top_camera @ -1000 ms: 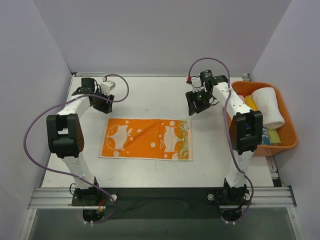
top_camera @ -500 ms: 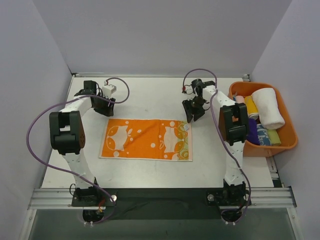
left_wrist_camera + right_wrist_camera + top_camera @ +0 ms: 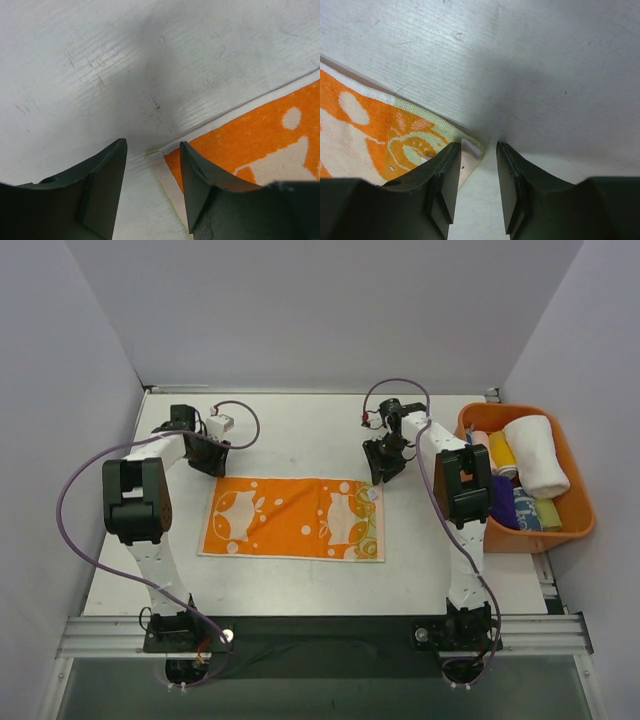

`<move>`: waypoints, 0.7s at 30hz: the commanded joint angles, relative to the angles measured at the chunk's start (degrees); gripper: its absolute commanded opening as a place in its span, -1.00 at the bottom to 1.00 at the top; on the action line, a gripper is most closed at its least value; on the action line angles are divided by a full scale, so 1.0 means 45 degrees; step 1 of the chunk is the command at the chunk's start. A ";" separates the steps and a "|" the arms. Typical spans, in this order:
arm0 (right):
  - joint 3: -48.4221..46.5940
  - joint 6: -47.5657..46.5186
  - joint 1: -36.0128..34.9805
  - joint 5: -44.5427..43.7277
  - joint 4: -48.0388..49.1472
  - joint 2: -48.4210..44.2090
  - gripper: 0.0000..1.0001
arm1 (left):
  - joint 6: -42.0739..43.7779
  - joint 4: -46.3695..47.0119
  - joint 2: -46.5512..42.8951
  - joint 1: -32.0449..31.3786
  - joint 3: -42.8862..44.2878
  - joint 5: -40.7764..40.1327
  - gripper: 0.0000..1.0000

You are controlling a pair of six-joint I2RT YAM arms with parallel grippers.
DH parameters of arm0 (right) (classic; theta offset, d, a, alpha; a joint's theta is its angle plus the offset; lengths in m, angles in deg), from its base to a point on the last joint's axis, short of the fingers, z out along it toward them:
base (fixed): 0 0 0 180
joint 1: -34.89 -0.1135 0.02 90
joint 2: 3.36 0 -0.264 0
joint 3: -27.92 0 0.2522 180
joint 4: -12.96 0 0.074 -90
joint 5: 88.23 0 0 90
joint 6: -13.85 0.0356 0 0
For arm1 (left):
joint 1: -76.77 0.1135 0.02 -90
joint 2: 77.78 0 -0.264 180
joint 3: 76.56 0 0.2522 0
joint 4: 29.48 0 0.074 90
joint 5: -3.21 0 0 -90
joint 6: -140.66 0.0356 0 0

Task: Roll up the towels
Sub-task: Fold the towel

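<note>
An orange and cream patterned towel (image 3: 293, 518) lies flat in the middle of the table. My left gripper (image 3: 210, 468) is open, low over the towel's far left corner (image 3: 159, 153), which lies between its fingers. My right gripper (image 3: 378, 475) is open, low over the towel's far right corner (image 3: 472, 146), which sits between its fingers. A large white rolled towel (image 3: 537, 454) and several small coloured rolls (image 3: 502, 452) lie in the orange bin.
The orange plastic bin (image 3: 579, 527) stands at the table's right edge, beside the right arm. Grey walls close in the table on the left, back and right. Purple cables loop off both arms.
Both grippers have moved toward the towel's far corners. The right one came left and down from near the bin; the left one came mainly down. The towel has not moved.
</note>
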 commanded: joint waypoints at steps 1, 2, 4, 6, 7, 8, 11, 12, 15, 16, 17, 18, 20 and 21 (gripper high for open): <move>-0.0285 0.0151 -0.0201 0.0096 -0.0393 0.0277 -0.31 | 0.0262 -0.0095 -0.0164 0.0059 -0.0253 -0.0245 0.12; -0.0226 0.0151 -0.0240 0.0077 -0.0393 0.0277 -0.33 | 0.0262 -0.0076 -0.0223 0.0059 -0.0486 -0.0323 0.09; -0.0168 0.0151 -0.0299 0.0154 -0.0393 0.0296 -0.35 | 0.0262 -0.0095 -0.0340 0.0059 -0.0682 -0.0382 0.07; -0.0128 0.0151 -0.0318 0.0174 -0.0393 0.0296 -0.38 | 0.0281 -0.0095 -0.0399 0.0059 -0.0878 -0.0382 0.02; -0.0090 0.0151 -0.0319 0.0174 -0.0412 0.0315 -0.40 | 0.0262 -0.0076 -0.0438 0.0059 -0.0898 -0.0343 -0.01; -0.0089 0.0151 -0.0299 0.0174 -0.0393 0.0296 -0.48 | 0.0262 -0.0095 -0.0419 0.0059 -0.0937 -0.0362 -0.04; -0.0109 0.0151 -0.0299 0.0155 -0.0393 0.0335 -0.77 | 0.0184 -0.0076 -0.0341 0.0059 -0.0860 -0.0226 -0.28; -0.0167 0.0151 -0.0299 0.0174 -0.0393 0.0335 -0.87 | 0.0126 -0.0095 -0.0302 0.0040 -0.0782 -0.0187 -0.36; -0.0323 0.0151 -0.0202 0.0096 -0.0393 0.0296 -1.00 | -0.0050 -0.0076 -0.0224 0.0078 -0.0548 0.0028 -0.62; -0.0401 0.0131 -0.0143 0.0077 -0.0373 0.0277 -1.00 | -0.0089 -0.0095 -0.0185 0.0079 -0.0470 0.0125 -0.68; -0.0460 0.0131 -0.0066 0.0077 -0.0373 0.0257 -1.00 | -0.0129 -0.0076 -0.0165 0.0079 -0.0430 0.0165 -0.78; -0.0692 0.0131 0.0013 0.0038 -0.0373 0.0218 -1.00 | -0.0226 -0.0076 -0.0146 0.0079 -0.0352 0.0184 -0.86; -0.0908 0.0170 0.0208 -0.0021 -0.0373 0.0199 -1.00 | -0.0363 -0.0076 -0.0029 0.0079 -0.0040 0.0224 -1.00; -0.1026 0.0151 0.0267 -0.0040 -0.0373 0.0160 -1.00 | -0.0499 -0.0076 0.0010 0.0079 0.0077 0.0262 -1.00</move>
